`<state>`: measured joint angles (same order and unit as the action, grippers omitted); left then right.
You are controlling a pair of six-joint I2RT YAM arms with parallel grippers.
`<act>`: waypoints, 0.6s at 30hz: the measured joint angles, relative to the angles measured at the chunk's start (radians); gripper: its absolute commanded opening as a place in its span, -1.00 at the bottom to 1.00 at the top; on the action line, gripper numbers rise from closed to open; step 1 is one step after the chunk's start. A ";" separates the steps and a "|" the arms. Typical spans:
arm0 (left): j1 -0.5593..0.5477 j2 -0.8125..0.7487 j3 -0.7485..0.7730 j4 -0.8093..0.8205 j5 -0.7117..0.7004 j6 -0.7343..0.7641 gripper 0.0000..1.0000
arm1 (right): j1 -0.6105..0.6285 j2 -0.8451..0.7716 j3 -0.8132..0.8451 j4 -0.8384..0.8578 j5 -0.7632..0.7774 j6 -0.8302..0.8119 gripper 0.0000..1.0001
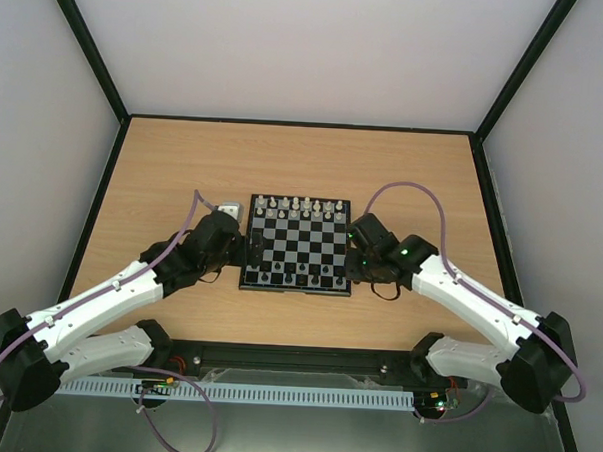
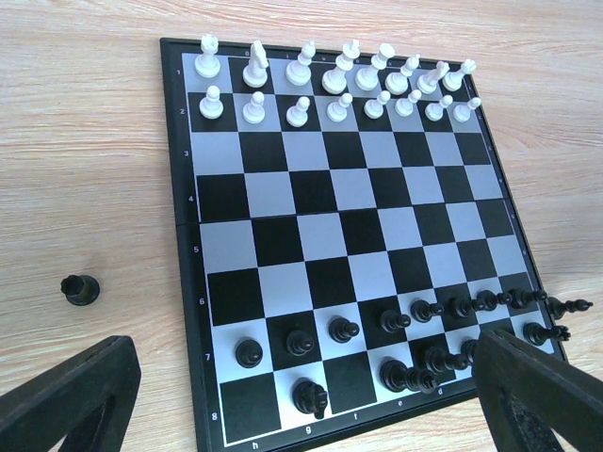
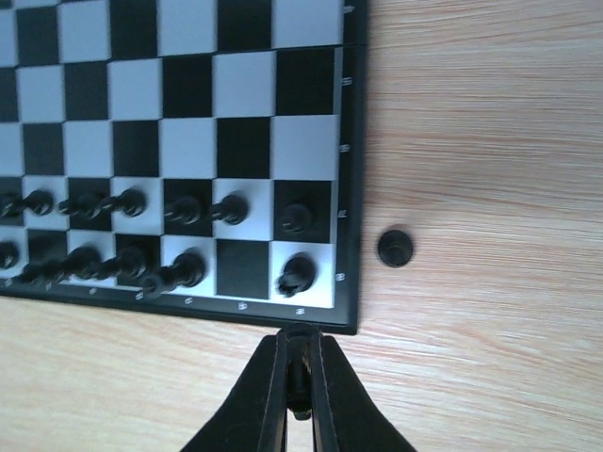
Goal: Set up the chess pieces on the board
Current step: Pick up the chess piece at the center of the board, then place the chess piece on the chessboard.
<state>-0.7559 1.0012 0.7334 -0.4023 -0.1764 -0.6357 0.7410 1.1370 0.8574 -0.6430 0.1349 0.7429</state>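
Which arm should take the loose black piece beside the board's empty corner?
Left. The left claw is open with the piece beside it; the right claw is shut at the board's opposite side.

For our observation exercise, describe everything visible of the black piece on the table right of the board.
The piece is small, black and looks like plastic. Seen from above it shows a round outline, so its type cannot be told. It rests on the wooden table, just clear of the board border, level with the rows of black pieces. Only the table touches it.
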 measured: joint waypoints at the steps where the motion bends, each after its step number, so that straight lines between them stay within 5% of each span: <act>1: 0.000 0.000 0.000 0.000 0.000 0.000 0.99 | 0.013 0.011 0.012 -0.005 -0.002 -0.001 -0.92; 18: 0.005 -0.002 -0.004 -0.010 -0.020 -0.016 0.99 | 0.150 0.290 0.129 -0.017 0.000 -0.048 -0.94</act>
<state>-0.7513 0.9989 0.7296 -0.4126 -0.1967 -0.6518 0.8909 1.4273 0.9867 -0.6601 0.1345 0.6945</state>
